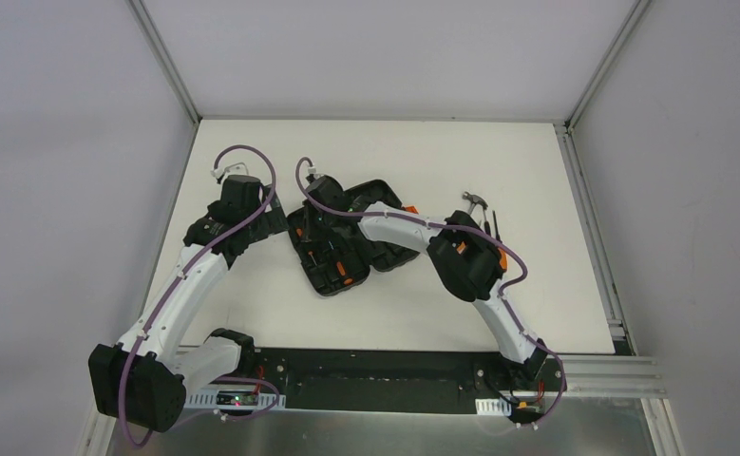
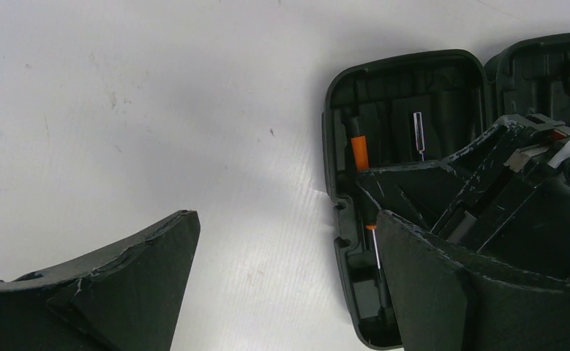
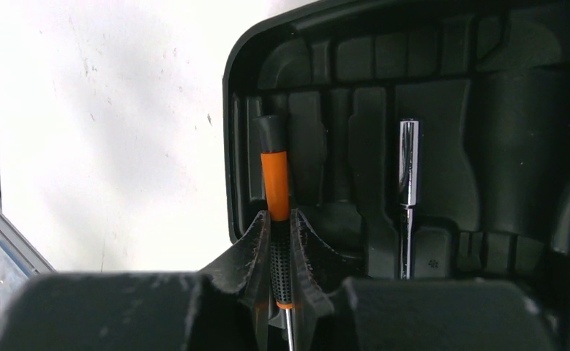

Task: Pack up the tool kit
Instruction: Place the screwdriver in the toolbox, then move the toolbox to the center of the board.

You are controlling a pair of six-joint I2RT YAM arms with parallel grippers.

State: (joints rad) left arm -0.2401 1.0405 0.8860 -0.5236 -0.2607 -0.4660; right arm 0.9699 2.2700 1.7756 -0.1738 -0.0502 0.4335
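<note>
While left claw (image 2: 287,213) gapes empty beside case (image 2: 406,64), right claw (image 3: 280,223) pinches screwdriver (image 3: 274,172) inside it.

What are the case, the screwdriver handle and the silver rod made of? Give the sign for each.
The case looks like moulded plastic, matte black: formed slots, dull sheen. The screwdriver handle is probably plastic, smooth orange, with a black dotted grip section, maybe rubber. The rod is metal, polished and chrome-like: bright mirror streaks.

case (image 3: 486,110): black | screwdriver (image 3: 275,183): orange, black dotted grip | table (image 1: 252,304): white | cables (image 1: 248,147): purple
</note>
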